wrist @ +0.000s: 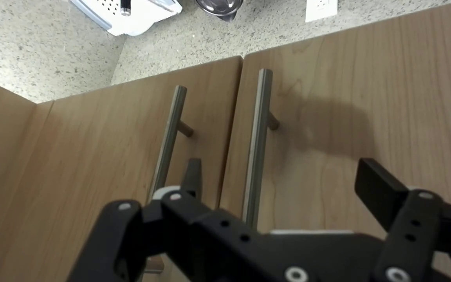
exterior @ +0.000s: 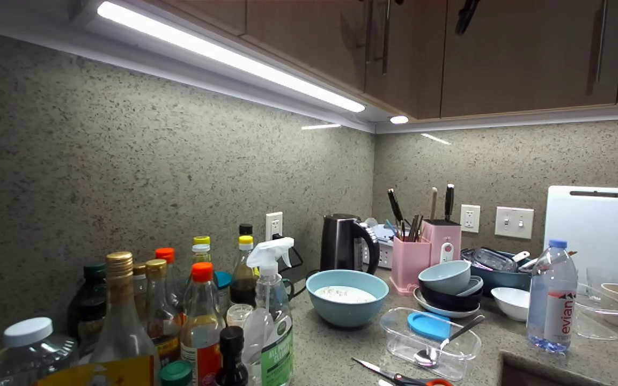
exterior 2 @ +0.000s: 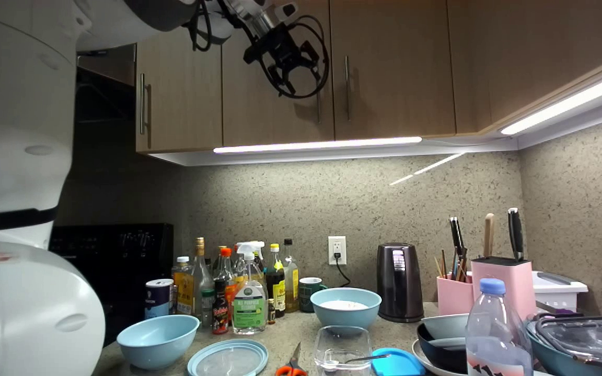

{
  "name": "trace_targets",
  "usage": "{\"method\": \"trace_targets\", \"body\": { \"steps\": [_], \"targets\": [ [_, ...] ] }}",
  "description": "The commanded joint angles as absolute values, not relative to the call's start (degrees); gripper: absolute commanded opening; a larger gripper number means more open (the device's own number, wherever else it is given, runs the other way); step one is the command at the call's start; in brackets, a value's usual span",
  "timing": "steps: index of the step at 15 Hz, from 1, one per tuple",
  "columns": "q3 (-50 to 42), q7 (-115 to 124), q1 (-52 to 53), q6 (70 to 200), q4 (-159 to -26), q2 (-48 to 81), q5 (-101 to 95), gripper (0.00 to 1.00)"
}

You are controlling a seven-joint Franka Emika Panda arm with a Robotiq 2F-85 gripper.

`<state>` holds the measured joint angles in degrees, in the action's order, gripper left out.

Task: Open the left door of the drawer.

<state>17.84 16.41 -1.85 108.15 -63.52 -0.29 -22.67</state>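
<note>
The wood cabinet (exterior 2: pixel 181 115) hangs above the counter. Its left door (exterior 2: pixel 275 125) is shut, with a slim metal bar handle (exterior 2: pixel 319 107) at its right edge. In the wrist view, which stands upside down, the left door (wrist: pixel 347 98) is on the right, and its handle (wrist: pixel 257 149) runs between my fingers, closer to the left finger. My gripper (wrist: pixel 280 172) is open and holds nothing. In an exterior view the gripper (exterior 2: pixel 302 81) is in front of the left door. Its distance from the handle is unclear. A black fingertip (exterior: pixel 467 16) shows at the top of an exterior view.
The matching door (exterior 2: pixel 395 68), also shut, has its handle (exterior 2: pixel 347 89) close beside the left door's handle. A light strip (exterior 2: pixel 316 145) runs under the cabinet. Below, the counter holds bottles, a spray bottle (exterior 2: pixel 250 308), a kettle (exterior 2: pixel 400 282), bowls and a knife block (exterior 2: pixel 505 282).
</note>
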Motion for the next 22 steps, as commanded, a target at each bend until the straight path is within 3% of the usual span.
{"method": "trace_targets", "body": {
  "steps": [1,11,22],
  "targets": [
    [17.95,16.94,-1.75,107.62,-62.85,0.39,-23.61,1.00],
    [17.74,19.39,-1.02,104.19,-54.30,7.71,-25.53,1.00],
    [18.12,9.22,-2.62,108.36,-53.75,9.37,-20.45,1.00]
  ]
}}
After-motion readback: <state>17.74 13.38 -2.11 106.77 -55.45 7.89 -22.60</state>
